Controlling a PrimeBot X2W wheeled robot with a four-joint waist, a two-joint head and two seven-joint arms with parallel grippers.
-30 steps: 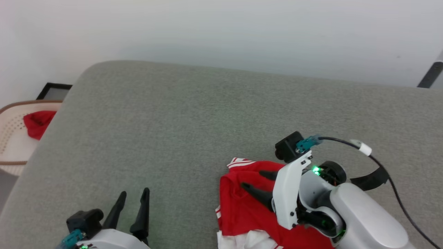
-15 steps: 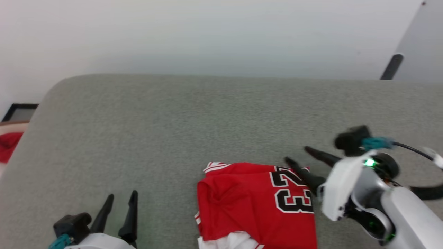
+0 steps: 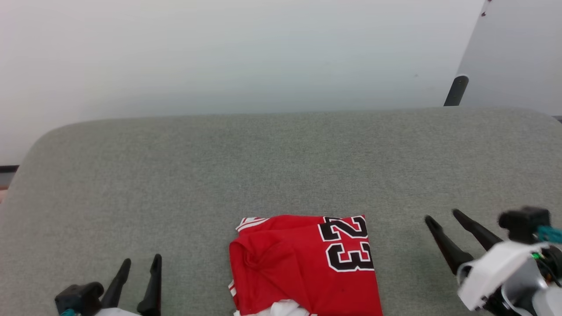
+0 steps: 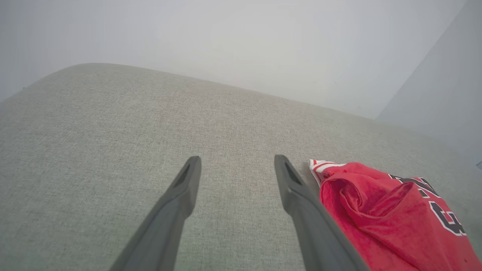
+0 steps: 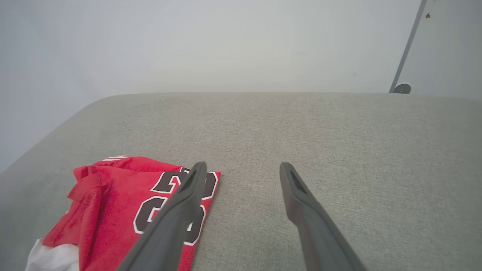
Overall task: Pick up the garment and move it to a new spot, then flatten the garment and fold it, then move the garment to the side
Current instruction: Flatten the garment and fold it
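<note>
Near the front edge of the grey bench (image 3: 263, 166), about the middle of it: the garment (image 3: 303, 263), red, folded small, lying flat and free. On its right part, facing up, a black number (image 3: 347, 243) with white edges. At its near end, a bit of white cloth peeking out. At its far left corner, red and white stripes.

Toward the left end of the front edge: the left gripper (image 3: 141, 260), fingers spread wide, holding nothing, well apart from the garment. Seen from the left wrist, over bare grey cloth (image 4: 237, 160), with the garment (image 4: 384, 214) off to its right side.

Toward the right end: the right gripper (image 3: 442, 216), wide too, holding nothing, near the garment's right side but not touching. Seen from the right wrist (image 5: 244, 165), with the garment (image 5: 113, 210) on its left.

Behind the bench: a plain white wall (image 3: 219, 52), and a dark pole (image 3: 455, 90) by the far right corner.
</note>
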